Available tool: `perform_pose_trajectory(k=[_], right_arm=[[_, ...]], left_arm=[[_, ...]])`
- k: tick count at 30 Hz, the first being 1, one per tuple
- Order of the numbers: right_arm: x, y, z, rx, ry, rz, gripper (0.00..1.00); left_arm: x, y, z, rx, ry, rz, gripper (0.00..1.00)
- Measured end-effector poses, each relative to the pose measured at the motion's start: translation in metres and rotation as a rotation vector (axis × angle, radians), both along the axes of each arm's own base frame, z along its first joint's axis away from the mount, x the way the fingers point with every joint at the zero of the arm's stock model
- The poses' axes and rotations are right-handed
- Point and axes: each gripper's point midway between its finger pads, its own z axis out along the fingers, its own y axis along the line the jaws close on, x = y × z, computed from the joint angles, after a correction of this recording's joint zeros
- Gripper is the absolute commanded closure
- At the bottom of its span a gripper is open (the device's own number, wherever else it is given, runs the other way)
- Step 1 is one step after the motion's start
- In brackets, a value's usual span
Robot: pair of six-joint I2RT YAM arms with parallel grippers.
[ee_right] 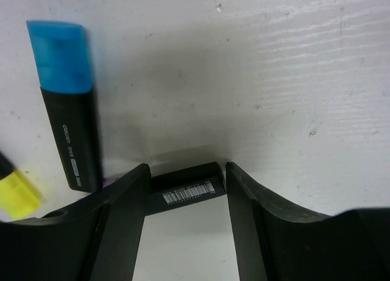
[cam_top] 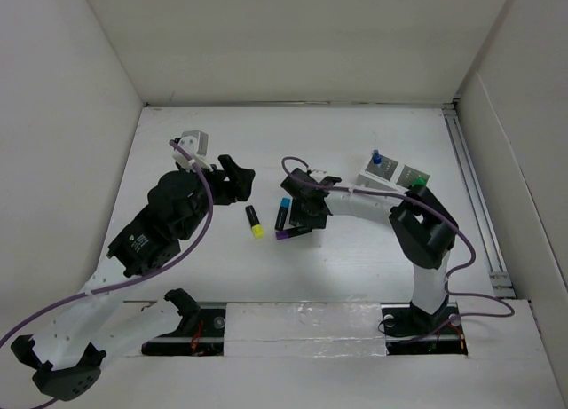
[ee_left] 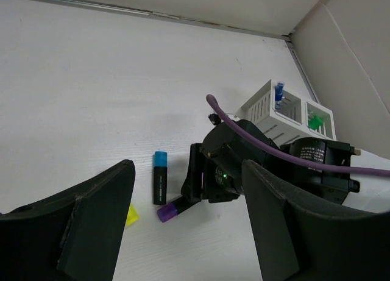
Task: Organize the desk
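Observation:
Three black-barrelled markers lie mid-desk (cam_top: 355, 134): a yellow-capped one (cam_top: 256, 223), a blue-capped one (cam_top: 283, 212) and a purple-capped one (cam_top: 291, 233). My right gripper (cam_top: 306, 221) is lowered over the purple marker. In the right wrist view its jaws (ee_right: 186, 177) are open, with the marker's black barcoded barrel (ee_right: 186, 188) lying across between the fingertips on the table. The blue marker (ee_right: 67, 104) and the yellow cap (ee_right: 18, 192) lie to its left. My left gripper (cam_top: 240, 183) is open and empty, left of the markers.
A small white compartmented holder (cam_top: 393, 175) stands at the back right with a blue marker and a green marker upright in it; it also shows in the left wrist view (ee_left: 286, 113). White panel walls enclose the desk. A rail runs along the right edge.

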Motion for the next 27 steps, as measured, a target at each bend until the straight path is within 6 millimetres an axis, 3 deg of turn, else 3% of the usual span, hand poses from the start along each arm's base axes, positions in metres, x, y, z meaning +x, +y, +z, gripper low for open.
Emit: perform_pose_trajectory(k=[2,6,12,16,17,21,27], right_arm=[[-0.003,0.002,-0.001,0.01,0.009,-0.007,0.36],[-0.004,-0.004,0.007,-0.016,-0.023,-0.008,0.39],[-0.004,-0.012,0.047,-0.012,-0.103,0.001,0.43],[-0.026,-0.003,0.063,0.096,-0.109,0.034,0.58],[-0.035,-0.001,0.061,0.114,-0.091,0.047,0.65],[-0.06,0.003,0.033,0.101,-0.002,0.081,0.72],[-0.058,0.001,-0.001,0.046,0.053,0.072,0.74]], left_arm=[[0.0,0.0,0.0,-0.001,-0.001,0.0,0.33],[-0.001,0.001,0.001,-0.002,-0.008,0.0,0.32],[-0.002,0.003,0.002,-0.004,-0.017,0.003,0.32],[-0.001,0.003,0.002,-0.007,-0.019,0.003,0.32],[-0.001,0.003,0.002,-0.006,-0.018,0.003,0.32],[-0.001,0.003,0.002,-0.002,-0.019,0.002,0.32],[-0.001,0.003,0.001,0.005,-0.021,0.001,0.32]])
